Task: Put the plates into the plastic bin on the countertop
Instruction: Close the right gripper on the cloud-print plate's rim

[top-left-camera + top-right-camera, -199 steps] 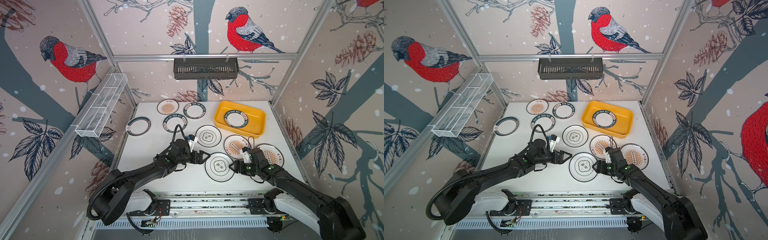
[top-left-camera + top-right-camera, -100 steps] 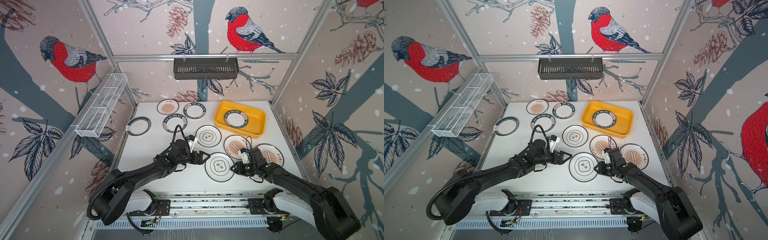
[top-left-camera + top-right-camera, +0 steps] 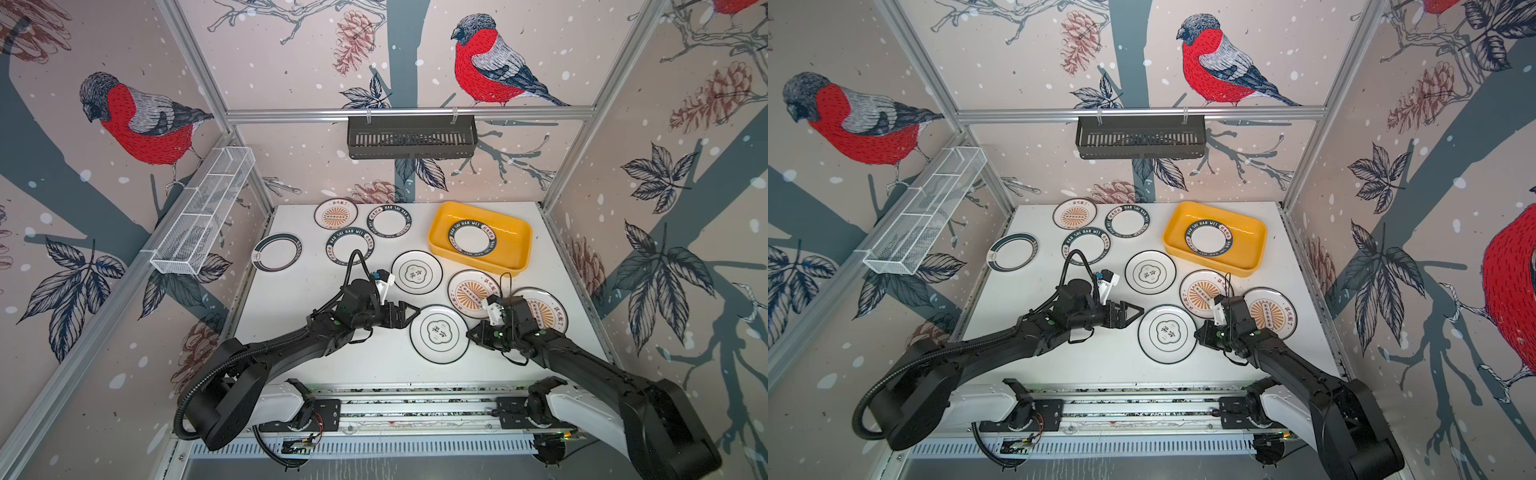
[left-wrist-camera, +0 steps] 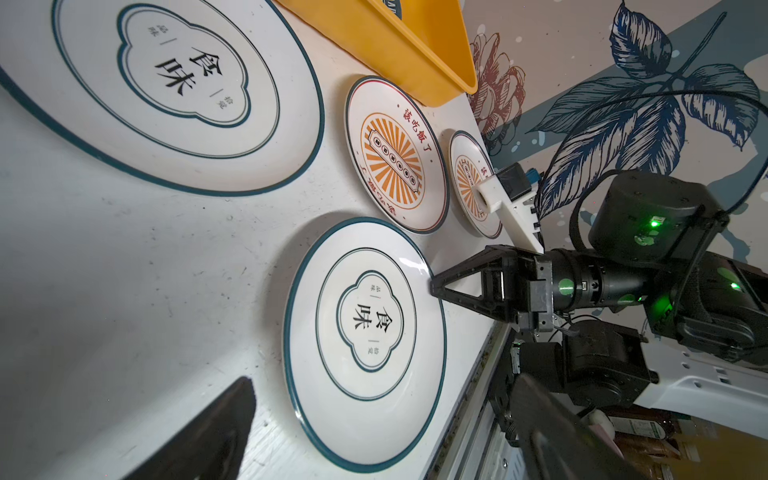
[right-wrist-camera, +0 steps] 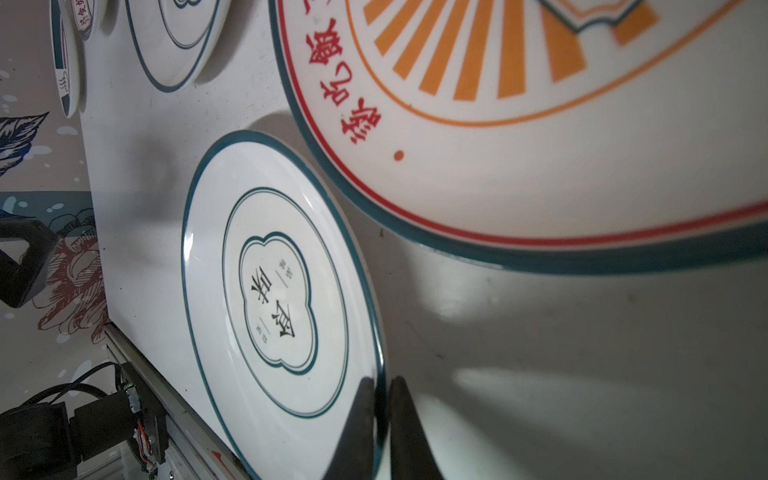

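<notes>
On the surface: white square top [image 3: 374, 370] edged by aluminium rails, carrying eight loose plates and one tub.
Room: walls papered with red-breasted birds, pine cones and leaves; black slatted basket [image 3: 411, 137] hung on the back rail; white wire mesh rack [image 3: 203, 212] on the left wall.
Yellow bin [image 3: 511, 245]: near the back right corner, askew to the edges; one lettered-rim plate [image 3: 472, 237] lies flat inside.
Back-left plates: back sunburst plate [image 3: 336, 213] at the back edge, two lettered plates [image 3: 389, 221] [image 3: 350, 248] just beside it, dark-rimmed plate [image 3: 277, 252] near the left edge.
Middle flower plate [image 3: 417, 272]: mid-surface, in front of the bin's left end.
Right sunburst plates [image 3: 473, 294] [image 3: 540, 309]: toward the right edge, partly under the right arm.
Front flower plate [image 3: 439, 333]: near the front edge, between the two arms.
Right jaws: closed on the front flower plate's right rim, one of the fingers [image 5: 357, 424] on each side of it.
Left jaws: spread wide, holding nothing, just beside the front flower plate's back-left rim; contact cannot be told.
</notes>
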Controlling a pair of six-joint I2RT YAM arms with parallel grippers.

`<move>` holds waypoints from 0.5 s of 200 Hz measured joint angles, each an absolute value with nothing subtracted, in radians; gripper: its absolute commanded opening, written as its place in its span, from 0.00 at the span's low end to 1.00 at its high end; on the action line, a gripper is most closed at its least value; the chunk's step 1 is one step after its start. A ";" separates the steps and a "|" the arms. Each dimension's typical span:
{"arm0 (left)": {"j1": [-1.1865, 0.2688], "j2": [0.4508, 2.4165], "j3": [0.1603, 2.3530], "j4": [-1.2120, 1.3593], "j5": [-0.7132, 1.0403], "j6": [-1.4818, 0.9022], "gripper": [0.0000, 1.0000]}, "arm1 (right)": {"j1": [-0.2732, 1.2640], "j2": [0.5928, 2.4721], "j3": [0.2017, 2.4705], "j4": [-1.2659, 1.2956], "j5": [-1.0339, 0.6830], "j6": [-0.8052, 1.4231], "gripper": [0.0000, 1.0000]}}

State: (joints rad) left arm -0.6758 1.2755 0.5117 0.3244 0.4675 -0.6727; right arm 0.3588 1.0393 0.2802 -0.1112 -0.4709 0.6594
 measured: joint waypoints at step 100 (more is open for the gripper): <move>-0.676 1.287 0.533 0.323 0.450 -0.646 0.96 | 0.358 1.018 0.349 -0.149 -0.487 0.669 0.02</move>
